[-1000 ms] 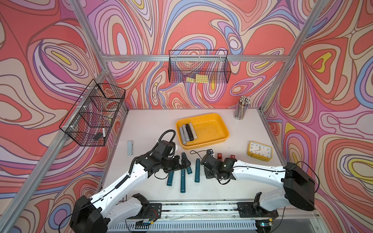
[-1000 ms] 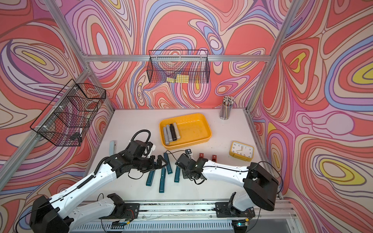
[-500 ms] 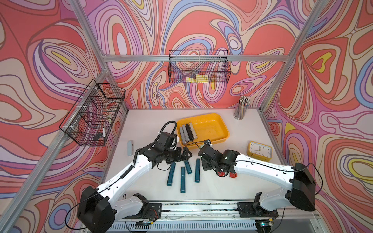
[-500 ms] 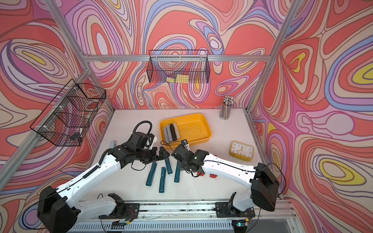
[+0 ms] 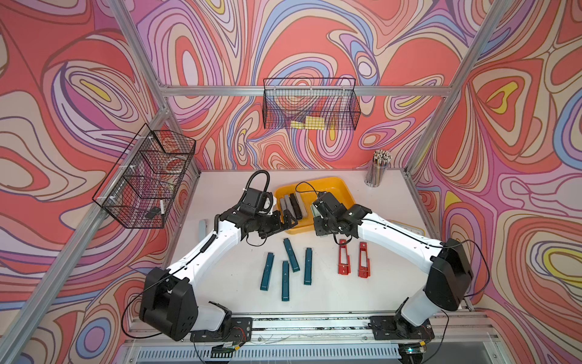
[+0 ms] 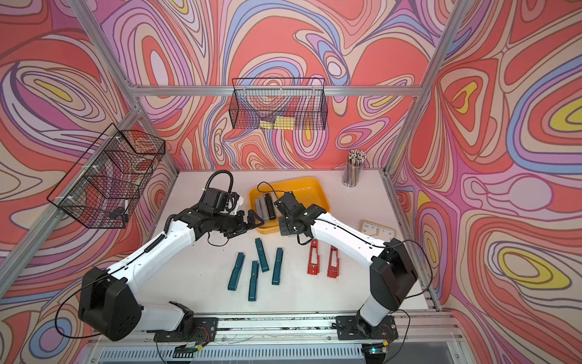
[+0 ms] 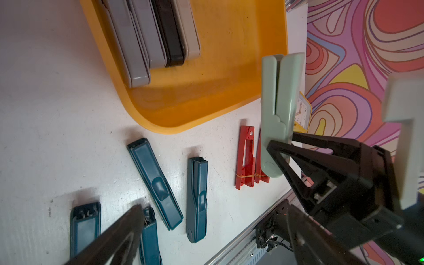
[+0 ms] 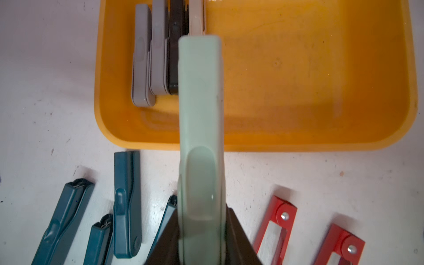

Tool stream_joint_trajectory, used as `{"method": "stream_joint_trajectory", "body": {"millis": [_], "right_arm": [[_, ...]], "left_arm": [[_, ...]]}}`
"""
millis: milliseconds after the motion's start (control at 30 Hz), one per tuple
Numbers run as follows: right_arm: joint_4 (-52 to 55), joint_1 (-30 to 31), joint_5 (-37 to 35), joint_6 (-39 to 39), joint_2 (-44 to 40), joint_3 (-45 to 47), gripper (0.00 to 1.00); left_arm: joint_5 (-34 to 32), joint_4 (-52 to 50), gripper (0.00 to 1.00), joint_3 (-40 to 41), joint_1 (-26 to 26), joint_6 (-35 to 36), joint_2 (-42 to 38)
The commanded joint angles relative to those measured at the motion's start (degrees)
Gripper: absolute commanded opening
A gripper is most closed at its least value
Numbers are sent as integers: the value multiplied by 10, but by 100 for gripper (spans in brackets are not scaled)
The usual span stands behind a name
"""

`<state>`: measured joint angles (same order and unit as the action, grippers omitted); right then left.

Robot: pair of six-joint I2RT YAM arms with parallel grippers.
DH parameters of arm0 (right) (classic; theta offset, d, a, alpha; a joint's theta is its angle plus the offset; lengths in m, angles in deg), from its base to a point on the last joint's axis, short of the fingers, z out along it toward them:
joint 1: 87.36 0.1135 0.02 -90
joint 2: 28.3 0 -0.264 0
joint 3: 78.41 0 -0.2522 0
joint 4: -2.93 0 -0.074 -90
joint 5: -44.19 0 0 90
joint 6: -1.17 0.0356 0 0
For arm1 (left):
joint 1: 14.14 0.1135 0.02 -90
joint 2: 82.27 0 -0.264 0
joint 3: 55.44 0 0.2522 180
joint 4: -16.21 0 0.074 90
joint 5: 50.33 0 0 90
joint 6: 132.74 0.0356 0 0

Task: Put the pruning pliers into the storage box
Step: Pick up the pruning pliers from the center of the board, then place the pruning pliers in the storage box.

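Mint pliers (image 8: 199,137) hung end-gripped in the right gripper (image 8: 202,220) over the tray (image 8: 298,143) near rim, seemingly to join the stowed row (image 8: 158,57), while the left gripper (image 5: 285,220) gaped empty alongside

In a top view the yellow storage box (image 6: 310,186) stands on the white bench (image 6: 195,283). Two grey pliers (image 6: 260,205) and the black pliers (image 6: 269,205) lie side by side at its left end. The left gripper (image 6: 253,224) is just beside the box's near left corner, with its jaws wide apart and empty. The right gripper (image 6: 283,220) hangs over the near rim; its jaws are hidden here. Four teal pliers (image 6: 262,250) and two red pliers (image 6: 313,257) lie on the bench in front of the box.
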<state>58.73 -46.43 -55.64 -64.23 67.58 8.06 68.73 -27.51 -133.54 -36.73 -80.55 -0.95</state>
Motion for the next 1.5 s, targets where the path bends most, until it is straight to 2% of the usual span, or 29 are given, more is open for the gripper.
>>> {"method": "stream_joint_trajectory", "body": {"millis": [0,233,567,867,1467], "right_arm": [[-4,-32,37,-56,46,-62,5],[-2,-82,76,-87,132,-154,5],[-11,-118,107,-108,204,-212,4],[-27,-127,113,-127,254,-253,4],[-62,-137,133,-128,323,-285,4]], "left_arm": [[23,10,99,-44,18,18,36],[22,-1,99,-127,37,30,111],[17,6,99,-183,58,30,181],[10,25,99,-187,79,25,209],[-12,44,99,-164,84,23,224]]}}
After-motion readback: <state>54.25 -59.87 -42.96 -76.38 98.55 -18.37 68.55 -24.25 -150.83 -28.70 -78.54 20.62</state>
